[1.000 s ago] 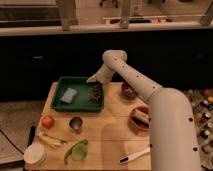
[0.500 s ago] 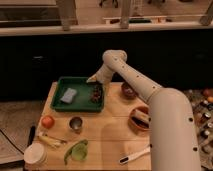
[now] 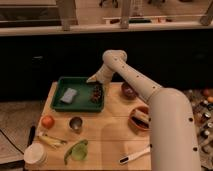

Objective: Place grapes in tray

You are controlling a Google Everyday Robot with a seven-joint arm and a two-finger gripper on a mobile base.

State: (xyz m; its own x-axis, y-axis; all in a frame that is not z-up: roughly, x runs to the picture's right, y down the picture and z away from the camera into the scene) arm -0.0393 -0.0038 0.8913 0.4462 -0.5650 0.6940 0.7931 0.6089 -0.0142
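A dark green tray (image 3: 62, 103) sits at the back left of the wooden table. A bunch of dark grapes (image 3: 96, 92) lies inside it at the right end. A blue sponge (image 3: 69, 95) lies in the tray's left half. My gripper (image 3: 93, 79) hangs at the end of the white arm, just above the tray's back right corner and slightly above and left of the grapes.
A dark bowl (image 3: 129, 90) stands right of the tray. A wooden bowl (image 3: 139, 118) is further right. An orange fruit (image 3: 47, 121), a metal cup (image 3: 75, 123), a white cup (image 3: 35, 155), a green object (image 3: 76, 151) and a white utensil (image 3: 134, 155) lie near the front.
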